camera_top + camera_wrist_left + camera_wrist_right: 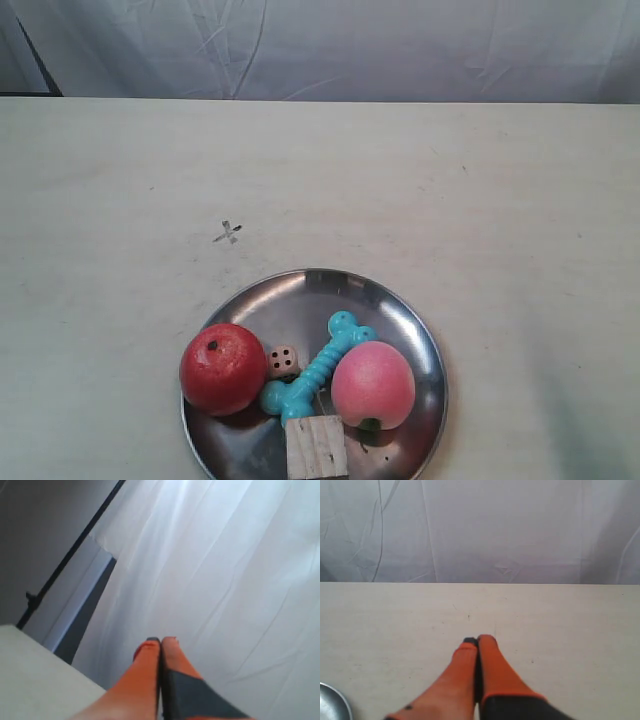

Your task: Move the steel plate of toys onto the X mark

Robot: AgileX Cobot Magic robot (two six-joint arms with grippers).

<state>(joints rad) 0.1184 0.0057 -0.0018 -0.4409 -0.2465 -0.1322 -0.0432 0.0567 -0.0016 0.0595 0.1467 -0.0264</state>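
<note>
The steel plate (300, 300) lies at the near middle of the cream table, its front rim cut off by the frame. On it sit a red apple (222, 368), a white die (283, 361), a turquoise bone chew (317, 367), a pink peach (372, 385) and a pale wooden cube (316, 447). The small dark X mark (229, 233) is on the tabletop just beyond the plate, toward the exterior view's left. No arm shows in the exterior view. My left gripper (161, 641) is shut and empty, aimed at the curtain. My right gripper (478, 640) is shut and empty above bare table; the plate rim (332, 705) peeks in at a corner.
A white curtain (330, 45) hangs behind the table's far edge (320, 99). A dark pole (70, 555) stands by the curtain in the left wrist view, past the table corner (30, 680).
</note>
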